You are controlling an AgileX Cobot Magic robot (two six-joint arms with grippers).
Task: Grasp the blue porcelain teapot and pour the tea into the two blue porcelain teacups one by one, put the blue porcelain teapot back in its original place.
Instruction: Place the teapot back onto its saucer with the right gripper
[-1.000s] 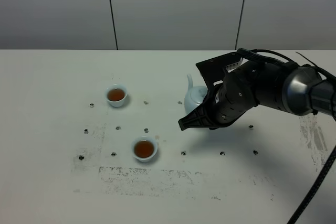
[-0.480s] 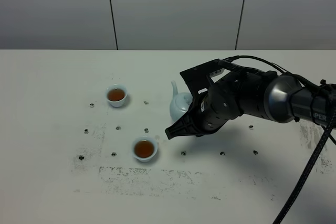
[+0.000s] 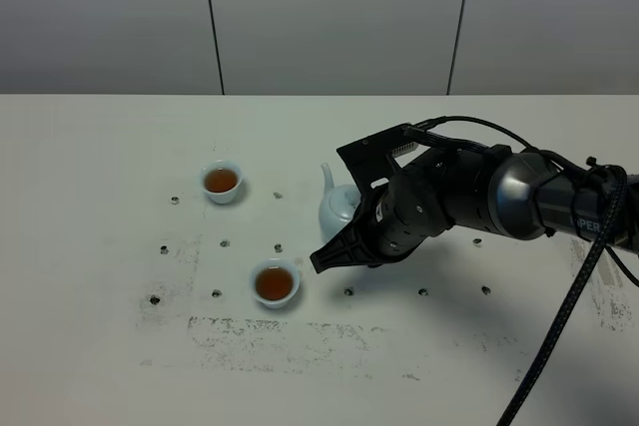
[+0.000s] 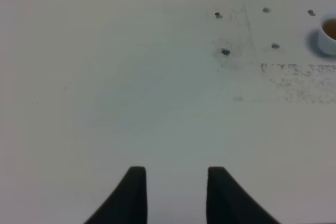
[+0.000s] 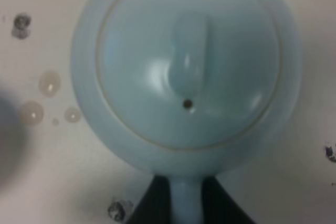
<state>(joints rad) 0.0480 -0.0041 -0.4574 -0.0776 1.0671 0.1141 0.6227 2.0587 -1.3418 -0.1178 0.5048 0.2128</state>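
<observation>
Both small pale-blue handleless cups (image 3: pixel 222 182) (image 3: pixel 275 284) hold tea, so likely the put-back step. Right hand (image 5: pixel 185 205) clamps the handle of the pale-blue round lidded teapot (image 3: pixel 337 209), between cups and arm, near the white tabletop (image 3: pixel 100 366). Next: set down, release. Left hand (image 4: pixel 176 195) is parted, empty.

Right arm reaching toward the table's middle, left gripper idle.
The right gripper (image 5: pixel 185 203) has its two dark fingers closed on the teapot (image 3: pixel 337 209) handle. The left gripper (image 4: pixel 176 195) hangs above the table (image 4: pixel 105 77), fingers parted, holding nothing.
</observation>
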